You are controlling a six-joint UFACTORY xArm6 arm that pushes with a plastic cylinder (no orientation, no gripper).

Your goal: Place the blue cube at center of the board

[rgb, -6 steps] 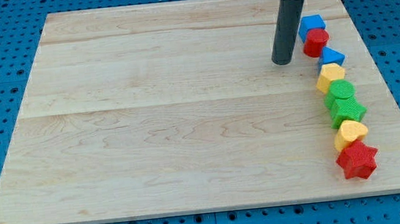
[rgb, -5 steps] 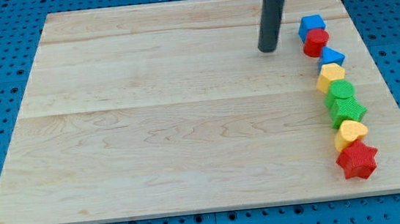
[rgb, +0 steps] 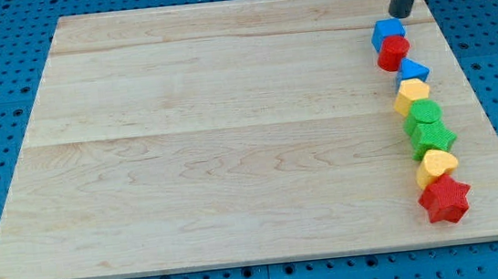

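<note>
My tip, a bare rod that grasped nothing, stood near the board's top right corner, just above the blue cube. The cube sat by the right edge, touching the red cylinder and heading the column of blocks. It looked light, rigid and easy to slide, best pushed on its right face toward the centre.

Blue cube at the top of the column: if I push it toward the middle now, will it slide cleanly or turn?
The blue cube looks rigid and flat-based, so it should slide on the smooth board, not roll. It seems to touch the red block below it, which may drag along or turn it. My tip sits just above it, toward the view's right, so an off-centre push could spin it.
</note>
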